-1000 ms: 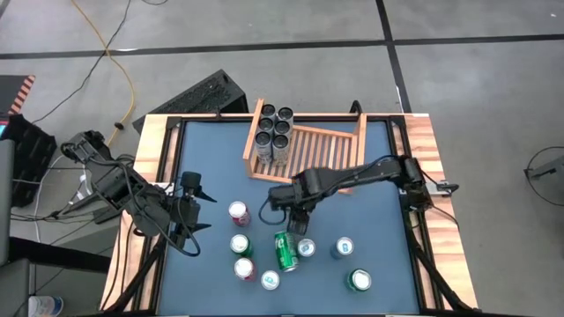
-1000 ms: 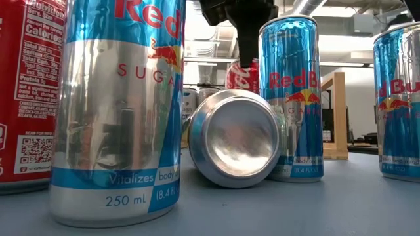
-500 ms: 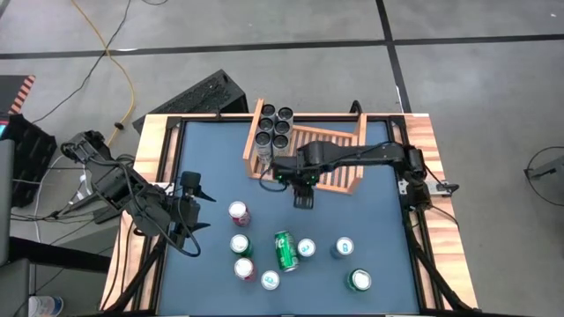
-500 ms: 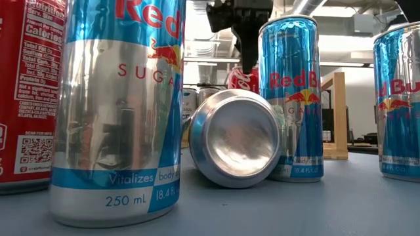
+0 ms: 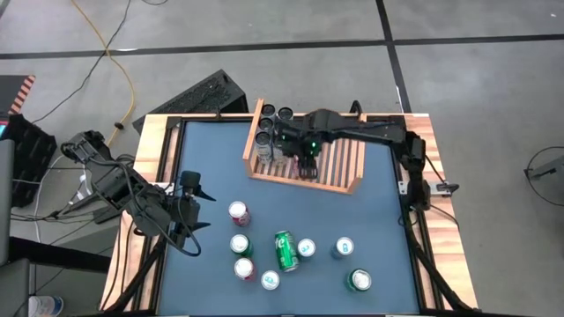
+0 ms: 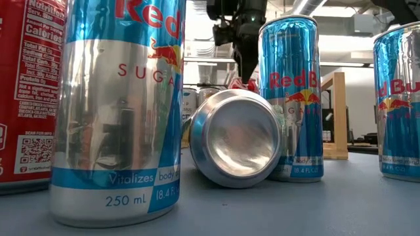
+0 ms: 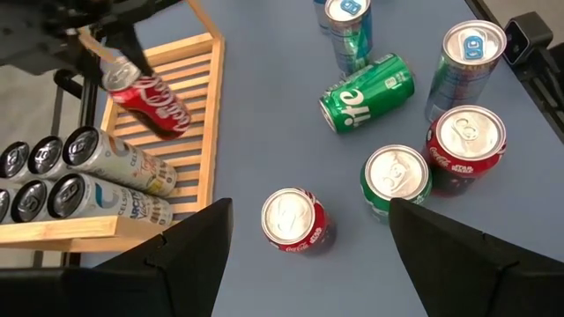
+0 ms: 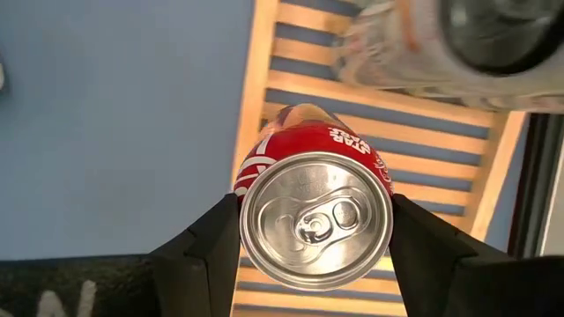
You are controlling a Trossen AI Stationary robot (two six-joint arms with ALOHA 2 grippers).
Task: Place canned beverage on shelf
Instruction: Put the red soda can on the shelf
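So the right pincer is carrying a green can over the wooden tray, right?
Not quite. The can in the right pincer is red, not green, as the right wrist view shows. It is over the wooden tray.

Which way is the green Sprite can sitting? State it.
Tipped: the green Sprite can lies on its side on the table, its round end facing the low camera.

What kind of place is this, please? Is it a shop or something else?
Probably a robot test lab, not a shop. Two dark arms are fixed to a blue table on a bare concrete floor, a yellow cable trails across it, and the low view shows ceiling ducts behind.
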